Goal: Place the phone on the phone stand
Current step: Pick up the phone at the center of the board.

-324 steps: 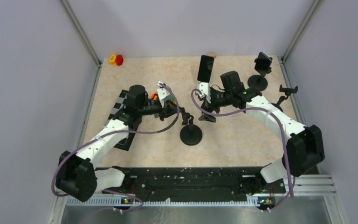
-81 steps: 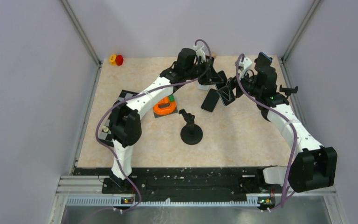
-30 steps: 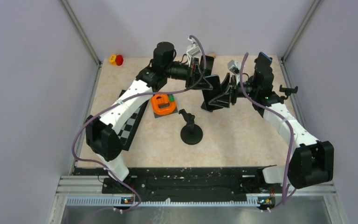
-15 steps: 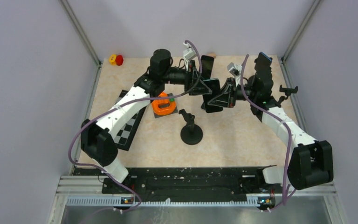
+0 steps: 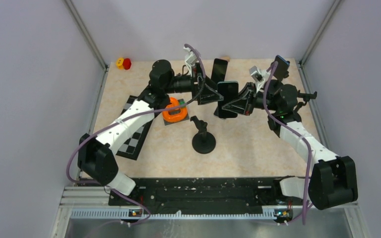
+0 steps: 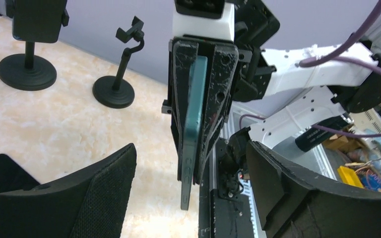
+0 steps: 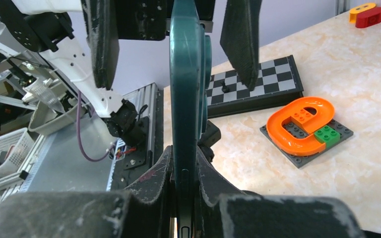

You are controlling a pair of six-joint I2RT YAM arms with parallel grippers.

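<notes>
A dark teal phone point(image 5: 227, 99) hangs upright above the table, and my right gripper point(image 5: 239, 102) is shut on its right side. In the right wrist view its edge point(image 7: 186, 99) is pinched between both fingers point(image 7: 154, 183). My left gripper point(image 5: 209, 93) stands open just left of it, its fingers point(image 6: 94, 193) on either side of the phone point(image 6: 193, 124) without touching. An empty black phone stand point(image 5: 203, 141) stands on the table below and in front of the phone.
An orange brick piece on a grey plate point(image 5: 174, 111) and a chessboard point(image 5: 134, 134) lie to the left. At the back are another phone point(image 5: 220, 69), a stand holding a phone point(image 5: 280, 67) and an empty stand point(image 5: 305, 95). A red and yellow item point(image 5: 124, 63) sits at the far left corner.
The left gripper has opened, let go of the phone and drawn back to the left. The right gripper has shut on the phone and now carries it.
</notes>
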